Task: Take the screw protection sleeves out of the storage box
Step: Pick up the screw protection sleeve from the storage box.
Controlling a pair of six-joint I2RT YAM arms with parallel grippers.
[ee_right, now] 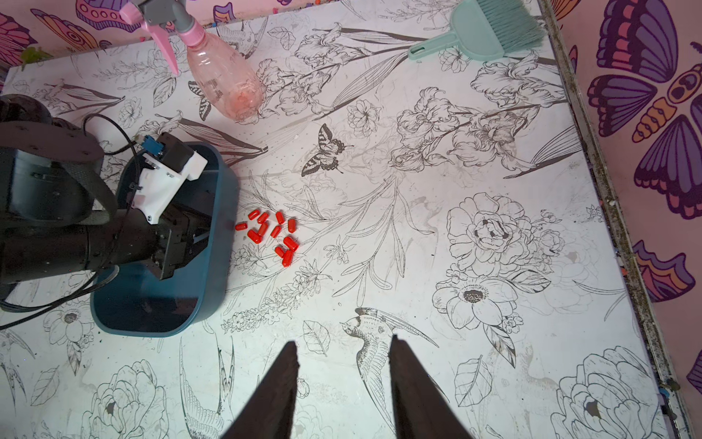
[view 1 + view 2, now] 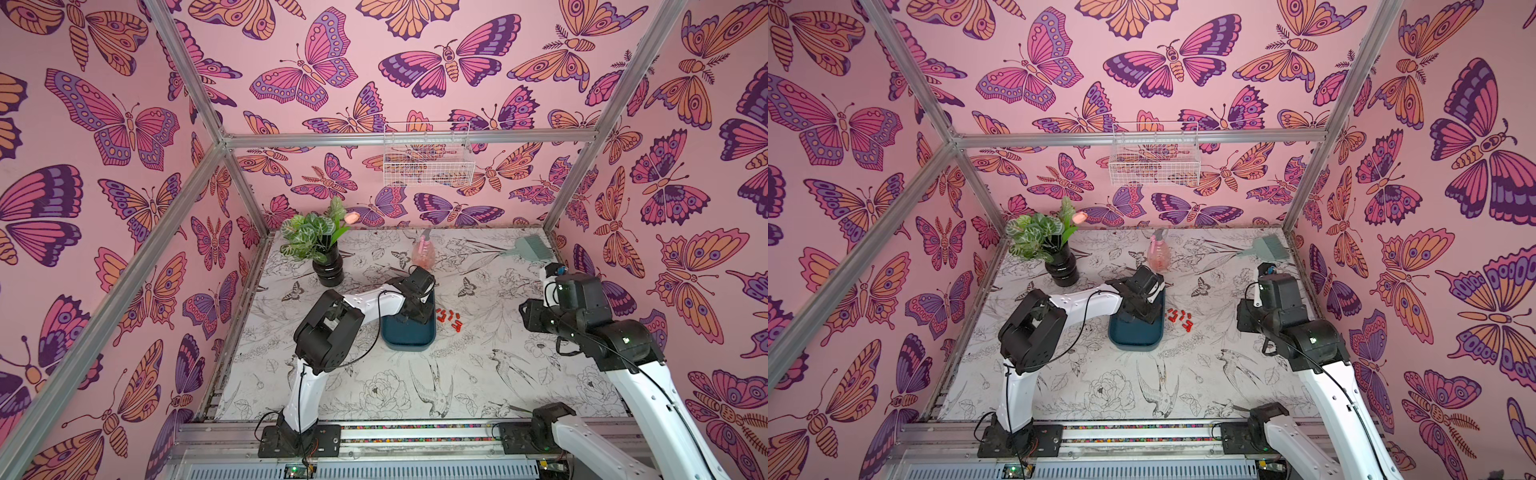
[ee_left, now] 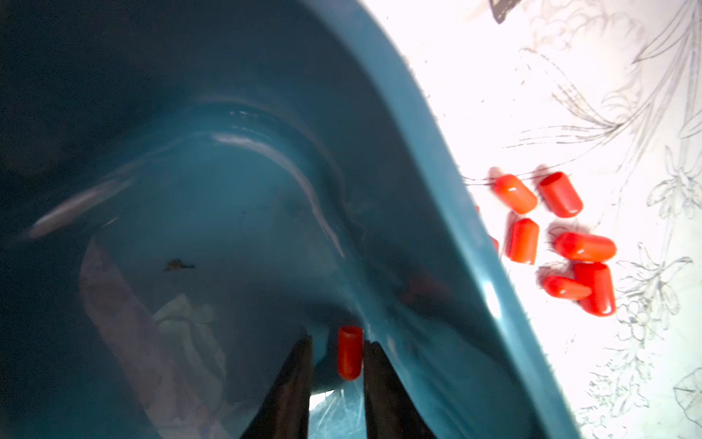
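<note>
The dark teal storage box [image 2: 409, 338] [image 2: 1133, 337] lies mid-table. My left gripper [image 3: 338, 342] reaches down inside it, near its right-hand wall [image 3: 437, 213]. One red-orange screw protection sleeve [image 3: 350, 351] stands between its fingers, against one finger and with a gap to the other, so the jaws are open. Several more sleeves [image 1: 271, 233] [image 2: 449, 319] [image 3: 562, 239] lie in a loose cluster on the table just outside the box. My right gripper [image 1: 342, 341] hovers open over the bare table at the right, with nothing between its fingers.
A pink spray bottle [image 1: 224, 83] and a teal hand brush [image 1: 490, 30] lie near the back edge. A black vase with a plant [image 2: 328, 270] stands at the back left. A white wire basket [image 2: 428, 162] hangs on the rear wall.
</note>
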